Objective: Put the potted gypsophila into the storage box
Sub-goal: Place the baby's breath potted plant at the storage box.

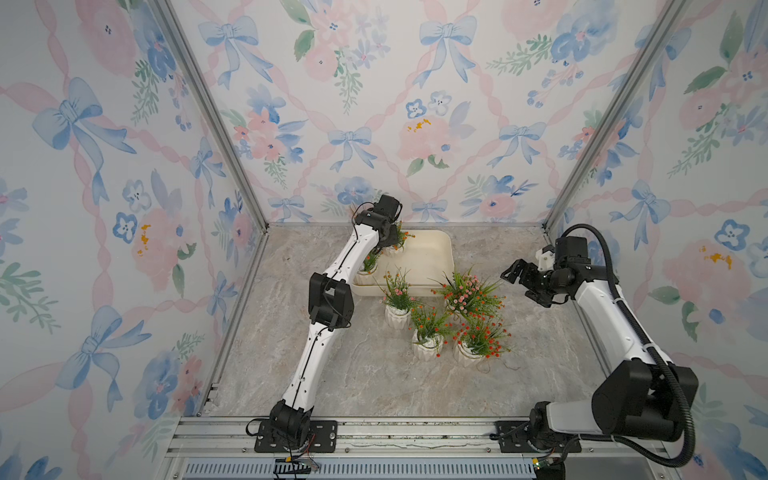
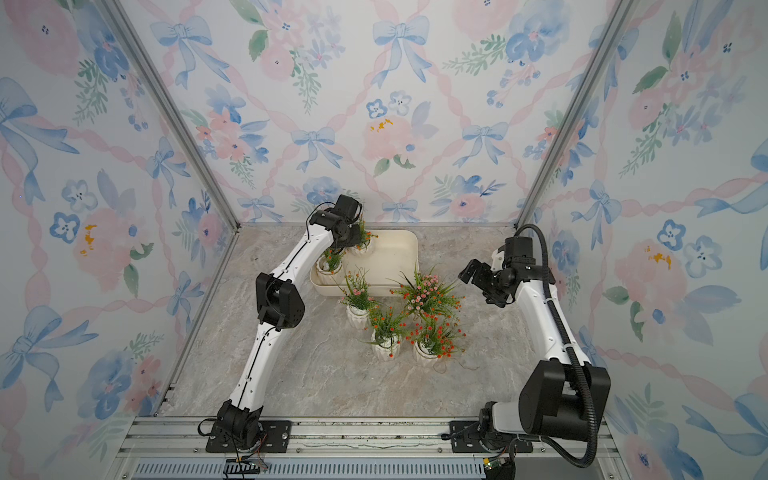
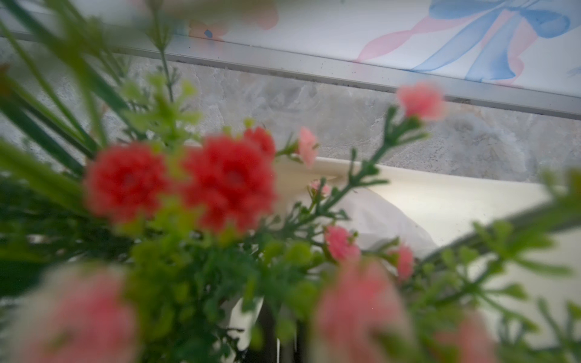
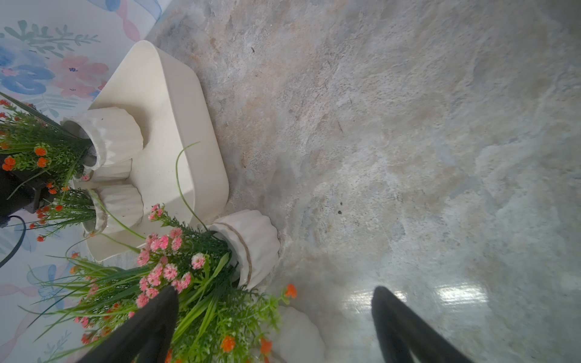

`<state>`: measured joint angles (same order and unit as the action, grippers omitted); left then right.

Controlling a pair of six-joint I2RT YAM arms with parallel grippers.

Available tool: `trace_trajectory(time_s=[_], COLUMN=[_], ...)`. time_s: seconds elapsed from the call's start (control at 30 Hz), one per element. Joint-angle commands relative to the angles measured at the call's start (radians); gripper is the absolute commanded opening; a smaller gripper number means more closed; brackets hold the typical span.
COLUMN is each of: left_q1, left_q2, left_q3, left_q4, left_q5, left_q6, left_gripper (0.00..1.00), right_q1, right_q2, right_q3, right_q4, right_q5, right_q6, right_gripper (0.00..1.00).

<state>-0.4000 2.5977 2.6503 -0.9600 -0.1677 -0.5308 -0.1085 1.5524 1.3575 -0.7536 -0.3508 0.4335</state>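
The left gripper (image 1: pixel 390 237) sits low over the far left corner of the box (image 1: pixel 436 249), deep in green sprigs. In both top views the left arm (image 1: pixel 332 299) hides its fingers. Its own camera shows mostly blurry red and pink blooms (image 3: pixel 226 179) and green sprigs, very close. The fingers are together, but I cannot tell if they pinch anything.

Three pots (image 4: pixel 119 138) stand in the box right by those fingers. The middle pot (image 4: pixel 111 171) is mostly hidden behind the others.

The right gripper (image 4: pixel 276 290) hangs in the air with its fingers (image 4: pixel 151 327) wide apart and nothing between them. Four more pots stand on the table (image 1: pixel 374 382) in front of these fingers. The pot with pink flowers (image 4: pixel 251 245) is nearest, just outside the box wall. From above, sprigs cover most of it.
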Motion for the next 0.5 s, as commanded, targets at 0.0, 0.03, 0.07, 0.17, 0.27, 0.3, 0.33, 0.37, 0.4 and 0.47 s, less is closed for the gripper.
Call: trace_trajectory(time_s=[0.0,0.03,0.07,0.17,0.27,0.3,0.33,0.37,0.4,0.47], left_q1=[0.024,0.024,0.027,0.030,0.033,0.033,0.035,0.035,0.037,0.038], left_q2=[0.020,0.023,0.025,0.032,0.033,0.033,0.033,0.035,0.034,0.033], left_q3=[0.027,0.028,0.028,0.027,0.027,0.027,0.027,0.028,0.028,0.028], left_q4=[0.089,0.089,0.089,0.089,0.090,0.089,0.089,0.089,0.089,0.090], left_q5=[-0.016,-0.016,-0.017,-0.015,-0.017,-0.017,-0.016,-0.016,-0.015,-0.010], left_q6=[-0.001,-0.001,-0.001,-0.002,-0.006,-0.007,-0.009,-0.012,-0.015,-0.018], left_gripper=[0.00,0.00,0.00,0.00,0.00,0.00,0.00,0.01,0.05,0.15], right_q1=[0.001,0.002,0.002,0.001,0.001,0.002,0.002,0.002,0.001,0.002], right_q2=[0.021,0.022,0.021,0.023,0.026,0.026,0.026,0.027,0.028,0.026], right_q3=[0.027,0.027,0.025,0.025,0.026,0.028,0.028,0.028,0.026,0.026], right_q4=[-0.032,-0.030,-0.030,-0.030,-0.029,-0.029,-0.029,-0.029,-0.028,-0.028], right_q5=[0.010,0.010,0.010,0.010,0.009,0.009,0.009,0.009,0.009,0.009], right_q6=[-0.012,-0.010,-0.010,-0.010,-0.011,-0.011,-0.011,-0.011,-0.011,-0.010], right_gripper=[0.97,0.97,0.97,0.97,0.97,0.97,0.97,0.97,0.97,0.97])
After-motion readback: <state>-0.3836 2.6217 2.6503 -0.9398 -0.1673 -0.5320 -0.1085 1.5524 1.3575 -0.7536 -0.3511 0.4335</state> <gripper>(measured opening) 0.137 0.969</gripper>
